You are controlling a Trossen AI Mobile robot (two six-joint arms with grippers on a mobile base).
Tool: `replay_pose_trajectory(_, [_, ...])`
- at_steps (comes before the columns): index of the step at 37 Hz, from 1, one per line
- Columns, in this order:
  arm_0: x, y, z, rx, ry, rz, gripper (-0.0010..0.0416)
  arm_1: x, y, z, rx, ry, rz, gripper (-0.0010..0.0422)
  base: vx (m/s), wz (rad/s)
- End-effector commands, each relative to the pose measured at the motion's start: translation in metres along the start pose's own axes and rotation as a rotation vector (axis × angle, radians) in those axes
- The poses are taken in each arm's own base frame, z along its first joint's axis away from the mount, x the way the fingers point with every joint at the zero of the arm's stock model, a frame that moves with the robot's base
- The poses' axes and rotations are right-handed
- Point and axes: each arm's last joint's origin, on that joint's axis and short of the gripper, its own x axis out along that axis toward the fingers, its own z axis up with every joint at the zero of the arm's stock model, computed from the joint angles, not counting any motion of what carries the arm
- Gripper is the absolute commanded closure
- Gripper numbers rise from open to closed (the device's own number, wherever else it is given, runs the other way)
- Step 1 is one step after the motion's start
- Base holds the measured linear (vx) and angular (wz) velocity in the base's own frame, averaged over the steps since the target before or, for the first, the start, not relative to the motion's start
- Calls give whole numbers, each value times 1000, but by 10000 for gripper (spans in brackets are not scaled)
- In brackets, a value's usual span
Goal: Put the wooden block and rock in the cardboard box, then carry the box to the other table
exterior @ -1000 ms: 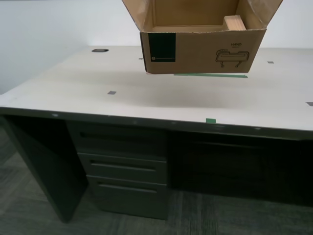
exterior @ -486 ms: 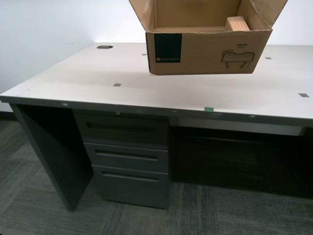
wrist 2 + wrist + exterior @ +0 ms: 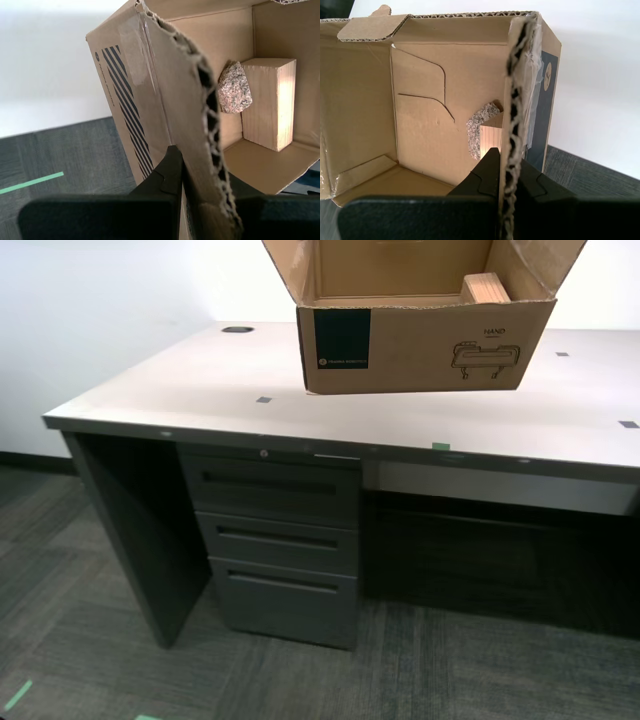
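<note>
The cardboard box hangs in the air at the top of the exterior view, flaps up, teal label facing the camera. Inside it the wooden block stands in a corner. In the second wrist view the rock leans against the wooden block, and my second gripper is shut on a side wall of the box. My first gripper is shut on the opposite wall, with the rock and block behind it. The other table is out of view.
Under and behind the box is a smooth off-white desk with a black hole, grey drawers and a green tape mark at its edge. Dark carpet lies in front, with green tape on it.
The camera has moved: the desk has drawn back and slid toward the exterior view's right, showing more floor. The box keeps its place in the view, still held by both grippers.
</note>
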Motion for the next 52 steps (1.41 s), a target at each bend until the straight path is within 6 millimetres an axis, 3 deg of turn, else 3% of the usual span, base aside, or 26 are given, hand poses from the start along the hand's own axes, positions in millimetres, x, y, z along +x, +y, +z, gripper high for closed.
replay_pose_trajectory(1, [0,3,0,-5,-2,38,407,0,-2,1,18,-11,11,413,-94,245])
replay_pose_trajectory(52, [2,3,-3,27,29,34,407,1,-2,1,21,-21,21,413,-61,287])
